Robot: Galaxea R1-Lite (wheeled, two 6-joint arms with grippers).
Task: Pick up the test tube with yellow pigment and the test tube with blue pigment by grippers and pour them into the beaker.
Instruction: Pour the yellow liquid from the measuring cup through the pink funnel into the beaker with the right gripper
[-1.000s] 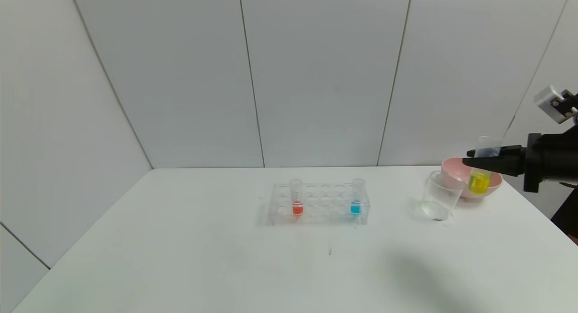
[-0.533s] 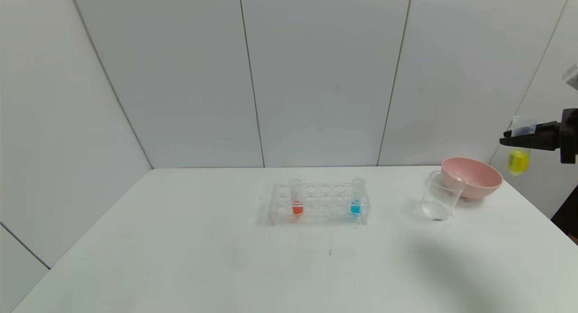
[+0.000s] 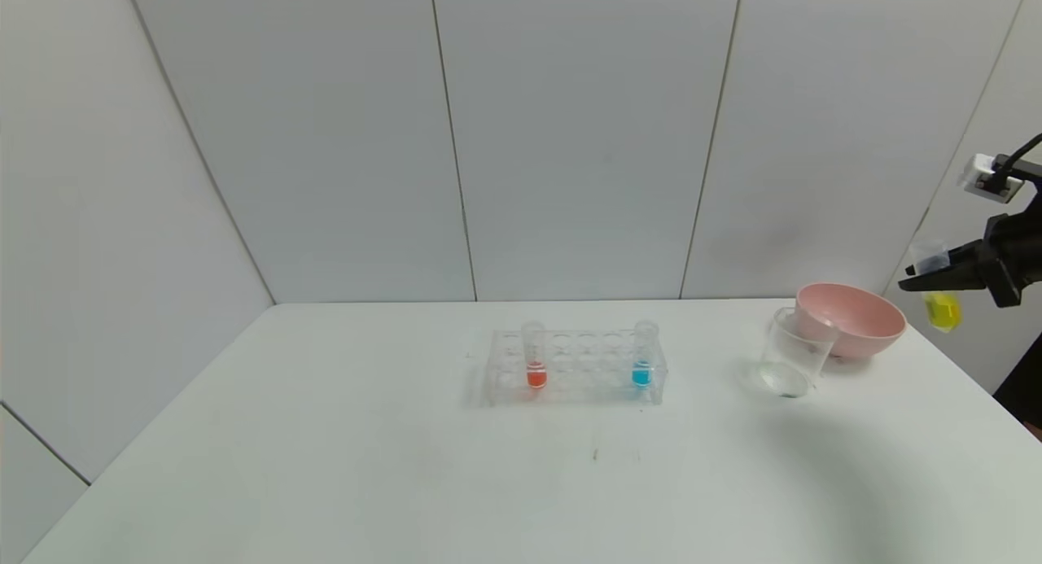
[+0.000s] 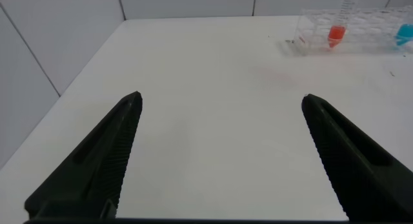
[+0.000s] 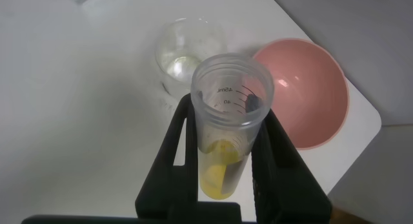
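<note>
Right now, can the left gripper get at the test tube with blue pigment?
Probably yes. The left gripper is open, holds nothing, and bare table lies between it and the rack, where the test tube with blue pigment stands upright at the end.

Rack [image 3: 575,367] is sitting mid-table [image 3: 407,466]. Test tube with blue pigment [image 3: 642,356] is standing in its right end, another tube [image 3: 534,355] in its left end. Beaker [image 3: 791,353] is standing right of the rack, just short of the bowl [image 3: 851,319] behind-right. Right gripper [image 3: 936,276] is hanging off the table's right edge, clamping the test tube with yellow pigment [image 3: 938,288]. Left gripper [image 4: 219,108] is hovering over the table's left side.
</note>
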